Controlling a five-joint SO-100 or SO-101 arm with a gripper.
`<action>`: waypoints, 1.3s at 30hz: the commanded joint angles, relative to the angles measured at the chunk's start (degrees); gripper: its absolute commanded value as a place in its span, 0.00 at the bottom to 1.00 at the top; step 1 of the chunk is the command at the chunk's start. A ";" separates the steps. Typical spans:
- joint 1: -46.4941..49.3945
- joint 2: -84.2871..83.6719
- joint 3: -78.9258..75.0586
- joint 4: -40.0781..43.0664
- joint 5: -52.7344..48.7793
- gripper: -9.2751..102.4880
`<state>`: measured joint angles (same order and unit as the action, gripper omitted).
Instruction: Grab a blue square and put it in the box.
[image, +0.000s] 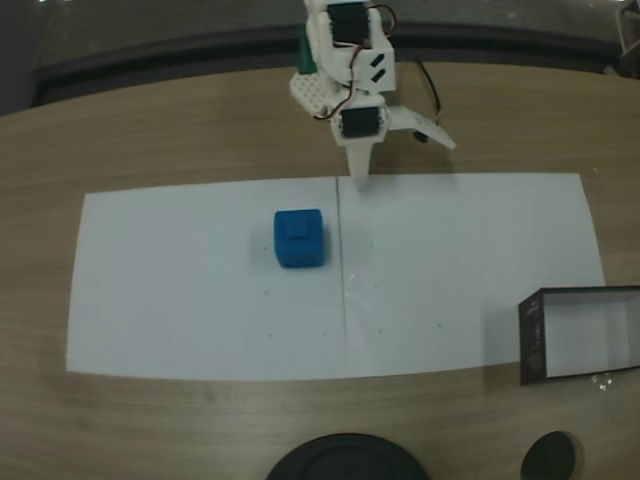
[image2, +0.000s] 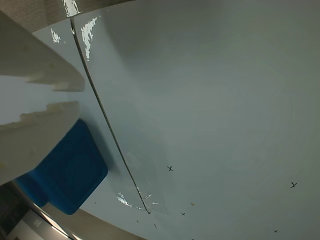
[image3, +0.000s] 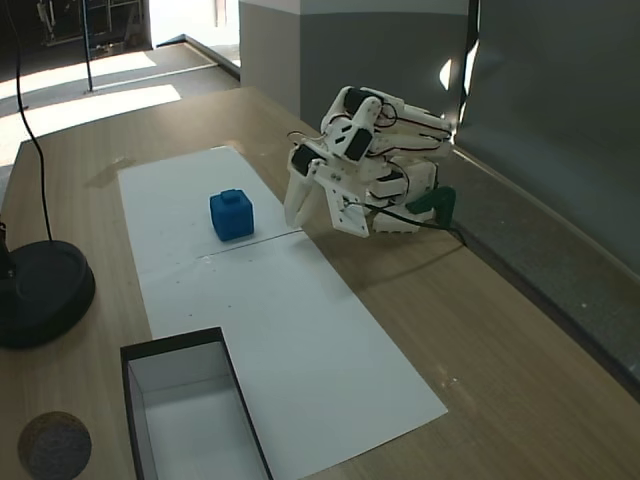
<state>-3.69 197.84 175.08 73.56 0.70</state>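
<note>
The blue square sits stud-up on the white paper, left of a thin line drawn across the sheet. It also shows in another fixed view and, partly behind a finger, in the wrist view. My white gripper hangs shut and empty over the paper's far edge, behind and to the right of the block. Its fingers enter the wrist view from the left closed together. The box, black-walled with a pale floor, stands at the paper's right end; in another fixed view the box is near the front.
A white paper sheet covers the middle of the wooden table. A large round black base and a small dark disc lie near the table's front edge. A raised dark ledge runs behind the arm's base.
</note>
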 joint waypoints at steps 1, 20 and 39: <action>-0.62 1.14 -3.08 0.35 -0.18 0.08; -0.88 1.14 -2.64 -2.11 0.26 0.08; 13.45 -13.54 -30.94 -3.60 -12.22 0.32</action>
<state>8.88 189.93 150.12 69.52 -11.69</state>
